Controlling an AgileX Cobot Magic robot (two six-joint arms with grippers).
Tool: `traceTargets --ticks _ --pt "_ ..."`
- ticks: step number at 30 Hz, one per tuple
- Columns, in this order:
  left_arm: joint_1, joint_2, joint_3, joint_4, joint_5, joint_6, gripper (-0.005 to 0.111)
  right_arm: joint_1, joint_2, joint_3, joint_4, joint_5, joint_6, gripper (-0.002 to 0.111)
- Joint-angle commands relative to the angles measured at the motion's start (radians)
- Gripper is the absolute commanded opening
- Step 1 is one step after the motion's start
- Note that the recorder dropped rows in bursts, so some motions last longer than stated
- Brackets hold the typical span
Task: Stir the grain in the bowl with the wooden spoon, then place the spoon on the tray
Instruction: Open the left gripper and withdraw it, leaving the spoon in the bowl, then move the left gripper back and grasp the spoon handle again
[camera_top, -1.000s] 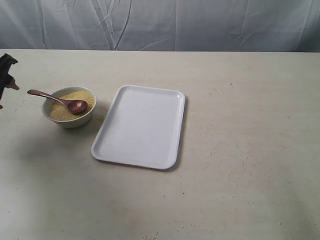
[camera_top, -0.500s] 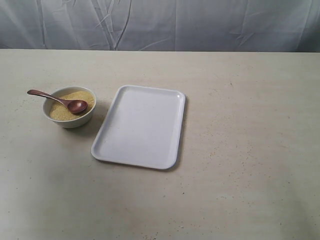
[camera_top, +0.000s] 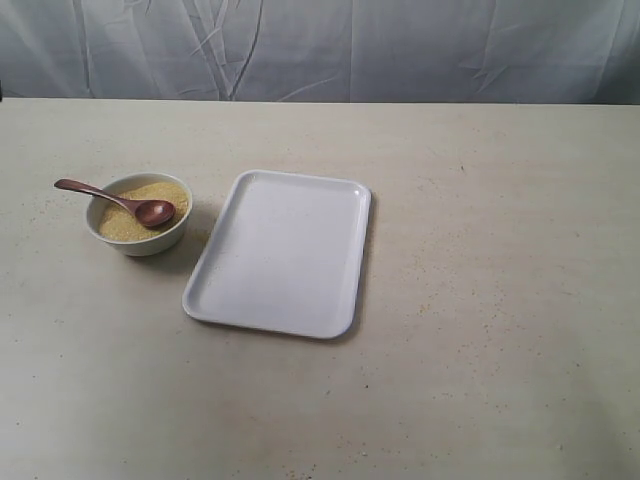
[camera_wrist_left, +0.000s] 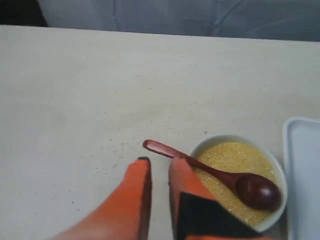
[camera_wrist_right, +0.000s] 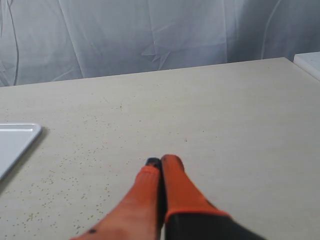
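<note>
Our left tool (camera_wrist_left: 159, 167) hangs narrowly parted and empty, tips well above the handle of the wooden spoon (camera_wrist_left: 215, 172), not touching it. Beyond, its scoop lies on the grain (camera_wrist_left: 225, 155) in the bowl (camera_wrist_left: 235, 137). The right tool (camera_wrist_right: 161, 162) is closed, empty.

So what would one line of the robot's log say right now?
wooden spoon: scoop on grain in bowl | tray: no spoon | left gripper: slightly open, empty | right gripper: shut, empty
</note>
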Motion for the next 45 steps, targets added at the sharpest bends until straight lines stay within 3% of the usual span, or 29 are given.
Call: traceTargets --ticks 1,5,9,11,17,23,25,27,32,33,36,38,41,42,45 --pt "-0.064 -0.011 -0.005 -0.020 -0.050 0.047 0.000 0.003 -0.005 0.002 0.001 -0.009 -0.001 0.000" --pt "-0.051 0.004 -0.006 -0.097 -0.206 0.028 0.000 0.003 -0.005 0.002 0.001 -0.009 -0.001 0.000" --pt "0.035 0.056 -0.005 -0.421 -0.362 0.000 0.000 0.003 -0.005 0.002 0.001 -0.009 -0.001 0.000" --pt "0.058 0.103 -0.003 -0.576 -0.361 0.000 0.000 0.003 -0.005 0.002 0.001 -0.009 -0.001 0.000" --pt "0.035 0.310 0.077 -0.658 -0.305 0.015 0.000 0.003 -0.005 0.002 0.001 -0.009 -0.001 0.000" --pt "0.027 0.330 0.097 -0.731 -0.233 0.135 0.000 0.003 -0.005 0.002 0.001 -0.009 -0.001 0.000" --pt "0.027 0.311 0.097 -0.835 -0.206 0.226 0.000 0.003 -0.005 0.002 0.001 -0.009 -0.001 0.000" --pt "0.015 0.268 0.106 -1.092 -0.178 0.471 0.000 0.003 -0.005 0.002 0.001 -0.009 -0.001 0.000" --pt "-0.095 0.158 0.180 -1.714 -0.325 1.118 0.000 0.003 -0.005 0.002 0.001 -0.009 -0.001 0.000" --pt "-0.107 0.143 0.185 -1.714 -0.307 1.145 0.000 0.003 -0.005 0.002 0.001 -0.009 -0.001 0.000" --pt "-0.112 0.127 0.189 -1.714 -0.069 1.196 0.000 0.003 -0.005 0.002 0.001 -0.009 -0.001 0.000" --pt "-0.113 0.127 0.189 -1.714 -0.032 1.196 0.000 0.003 -0.005 0.002 0.001 -0.009 -0.001 0.000" --pt "-0.113 0.127 0.189 -1.714 -0.221 1.212 0.000 0.003 -0.005 0.002 0.001 -0.009 -0.001 0.000" --pt "-0.113 0.126 0.184 -1.626 -0.372 1.255 0.000 0.003 -0.005 0.002 0.001 -0.009 -0.001 0.000" --pt "-0.113 0.091 0.186 -1.502 -0.626 1.275 0.000 0.003 -0.005 0.002 0.001 -0.009 -0.001 0.000"
